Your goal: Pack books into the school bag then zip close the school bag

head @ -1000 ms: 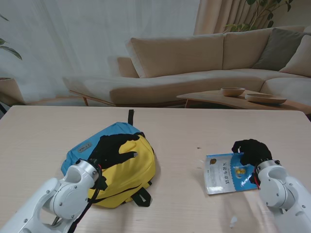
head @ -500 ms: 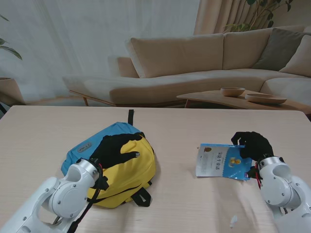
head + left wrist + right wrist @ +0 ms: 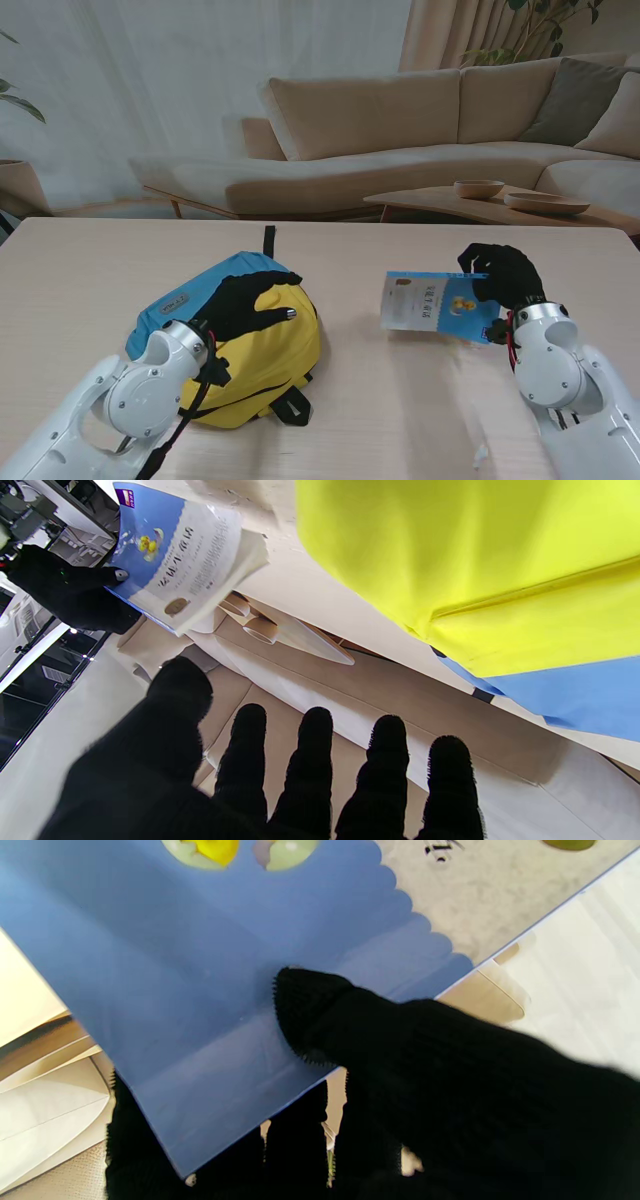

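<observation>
1. Left hand (image 3: 243, 303) in a black glove, resting over the yellow front of the school bag (image 3: 268, 350), fingers spread and straight, gripping nothing; seen splayed in the left wrist view too (image 3: 280, 775).
2. School bag lying flat on the table (image 3: 90, 270) at about 8 o'clock from the table's middle, blue panel toward 10 o'clock, yellow panel toward 4 o'clock, black loop at its far end, black strap at its near edge.
3. Whether the bag's zip stands open or closed: cannot tell.
4. Right hand (image 3: 502, 277), also black-gloved, clamped on the blue edge of the book (image 3: 432, 303): thumb pressed on the cover, remaining fingers curled beneath, as shown in the right wrist view (image 3: 400, 1080).
5. Book (image 3: 210, 940) held clear of the table, tilted, with its shadow on the wood beneath; white part of the cover toward the bag, blue part in the hand; pages slightly fanned in the left wrist view (image 3: 180, 565).
6. Book at about 3 o'clock from the bag, well apart from it, bare table between.
7. Beyond the table at 12 o'clock: beige sofa (image 3: 420, 130), low coffee table (image 3: 440, 205) carrying two bowls (image 3: 478, 188).
</observation>
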Tool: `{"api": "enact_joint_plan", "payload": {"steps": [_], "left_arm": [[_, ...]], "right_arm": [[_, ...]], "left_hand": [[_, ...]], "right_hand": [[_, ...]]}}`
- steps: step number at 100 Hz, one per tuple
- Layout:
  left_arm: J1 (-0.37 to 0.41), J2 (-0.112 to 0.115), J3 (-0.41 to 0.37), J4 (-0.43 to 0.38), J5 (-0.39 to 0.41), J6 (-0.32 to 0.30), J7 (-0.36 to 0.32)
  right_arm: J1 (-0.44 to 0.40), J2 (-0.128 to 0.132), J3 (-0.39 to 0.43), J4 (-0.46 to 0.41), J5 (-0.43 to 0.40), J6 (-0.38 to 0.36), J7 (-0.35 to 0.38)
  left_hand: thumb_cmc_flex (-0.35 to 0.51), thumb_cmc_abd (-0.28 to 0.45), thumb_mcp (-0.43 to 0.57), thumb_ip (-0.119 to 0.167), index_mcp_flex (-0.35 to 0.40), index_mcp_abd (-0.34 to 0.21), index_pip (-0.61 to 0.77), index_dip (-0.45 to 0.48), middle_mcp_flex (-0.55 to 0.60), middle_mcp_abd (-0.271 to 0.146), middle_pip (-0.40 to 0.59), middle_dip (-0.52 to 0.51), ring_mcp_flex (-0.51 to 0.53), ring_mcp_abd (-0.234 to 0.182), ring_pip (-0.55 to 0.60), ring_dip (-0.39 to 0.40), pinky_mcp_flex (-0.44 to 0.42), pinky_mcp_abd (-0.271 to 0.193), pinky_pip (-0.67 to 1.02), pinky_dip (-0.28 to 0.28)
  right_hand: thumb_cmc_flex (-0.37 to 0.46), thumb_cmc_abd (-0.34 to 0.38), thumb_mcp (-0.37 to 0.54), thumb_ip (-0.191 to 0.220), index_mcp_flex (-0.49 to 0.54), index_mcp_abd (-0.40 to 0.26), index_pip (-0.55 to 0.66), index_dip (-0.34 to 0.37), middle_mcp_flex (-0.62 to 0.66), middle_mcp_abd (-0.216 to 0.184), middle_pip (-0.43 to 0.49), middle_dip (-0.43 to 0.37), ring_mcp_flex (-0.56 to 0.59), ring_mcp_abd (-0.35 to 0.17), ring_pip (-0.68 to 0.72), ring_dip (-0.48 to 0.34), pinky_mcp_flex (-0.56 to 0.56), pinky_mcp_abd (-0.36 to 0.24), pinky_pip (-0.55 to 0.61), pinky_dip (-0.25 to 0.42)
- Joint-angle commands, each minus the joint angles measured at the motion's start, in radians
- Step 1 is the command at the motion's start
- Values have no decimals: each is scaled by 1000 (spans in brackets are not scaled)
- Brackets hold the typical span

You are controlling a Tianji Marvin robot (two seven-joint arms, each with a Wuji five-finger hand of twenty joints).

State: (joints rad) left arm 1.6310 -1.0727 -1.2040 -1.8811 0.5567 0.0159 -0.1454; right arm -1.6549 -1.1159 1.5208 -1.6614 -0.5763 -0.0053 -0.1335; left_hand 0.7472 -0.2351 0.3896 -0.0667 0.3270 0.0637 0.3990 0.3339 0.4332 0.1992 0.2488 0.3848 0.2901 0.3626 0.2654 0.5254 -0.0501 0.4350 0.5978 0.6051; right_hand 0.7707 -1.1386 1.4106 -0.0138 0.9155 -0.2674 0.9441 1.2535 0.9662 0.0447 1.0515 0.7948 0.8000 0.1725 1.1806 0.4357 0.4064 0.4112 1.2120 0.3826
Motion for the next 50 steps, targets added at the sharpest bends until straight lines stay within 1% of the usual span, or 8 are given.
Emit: {"api": "enact_joint_plan", "payload": {"steps": [1,16,19,26,27,29,45,50], "left_arm": [[-11,-7,8,5,-5,-8,-18],[-41,-7,28,30,-31,-7,-31],[-46,-7,32,36,-34,-7,-31],[-59,-8,40,45,-39,-8,-31],[-61,-8,42,47,-40,-8,-31],[-65,-8,44,49,-42,-8,-31],[-94,-13,65,70,-66,-11,-23],[-101,-15,70,75,-74,-9,-19]], "right_arm": [[14,-22,-21,-34,13,10,1],[39,-32,-67,-44,42,46,-24],[42,-34,-74,-47,50,51,-28],[48,-37,-90,-55,65,61,-35],[49,-38,-91,-56,66,62,-36],[50,-38,-95,-58,69,64,-36],[57,-45,-121,-81,102,78,-46],[57,-47,-126,-90,116,80,-48]], "left_hand": [[-37,-10,-32,27,-23,14,7,-9,-5,-6,1,12,-4,-18,7,4,-4,-14,22,4],[-64,-37,-32,21,-68,23,0,-9,-39,-11,-3,10,-21,-27,0,0,-10,-21,26,8],[-89,-54,10,16,-82,25,8,-7,-51,-12,3,9,-27,-30,-2,-3,-12,-24,25,9],[-108,-76,18,11,-105,28,1,-9,-72,-20,-2,7,-41,-38,-9,-5,-17,-32,20,8],[-126,-85,49,6,-111,28,6,-8,-78,-22,1,7,-43,-39,-11,-7,-16,-33,16,7],[-140,-94,74,2,-117,29,8,-8,-84,-24,2,7,-46,-41,-13,-8,-17,-36,12,7],[-160,-114,102,-6,-143,34,9,-8,-101,-31,4,8,-55,-48,-17,-9,-21,-39,7,8],[-176,-125,135,-13,-155,35,15,-6,-109,-31,10,9,-58,-48,-17,-8,-21,-43,2,10]], "right_hand": [[49,156,159,42,88,-61,225,95,122,60,202,86,102,52,99,16,6,25,32,20],[55,156,159,44,91,-58,226,101,127,63,201,89,110,58,102,17,10,29,38,24],[55,156,159,42,92,-57,225,102,129,63,201,89,112,58,103,18,13,29,40,25],[57,158,159,40,92,-56,224,103,131,64,201,90,114,59,104,18,14,31,42,26],[56,157,159,39,92,-56,224,103,132,64,201,90,114,59,104,18,14,31,42,26],[55,157,159,38,92,-56,224,103,133,63,201,90,114,59,104,18,15,30,43,26],[56,158,159,37,94,-57,223,106,134,63,200,91,116,61,104,18,16,33,43,28],[58,158,159,37,94,-57,223,107,134,63,199,91,116,61,104,17,15,32,43,28]]}}
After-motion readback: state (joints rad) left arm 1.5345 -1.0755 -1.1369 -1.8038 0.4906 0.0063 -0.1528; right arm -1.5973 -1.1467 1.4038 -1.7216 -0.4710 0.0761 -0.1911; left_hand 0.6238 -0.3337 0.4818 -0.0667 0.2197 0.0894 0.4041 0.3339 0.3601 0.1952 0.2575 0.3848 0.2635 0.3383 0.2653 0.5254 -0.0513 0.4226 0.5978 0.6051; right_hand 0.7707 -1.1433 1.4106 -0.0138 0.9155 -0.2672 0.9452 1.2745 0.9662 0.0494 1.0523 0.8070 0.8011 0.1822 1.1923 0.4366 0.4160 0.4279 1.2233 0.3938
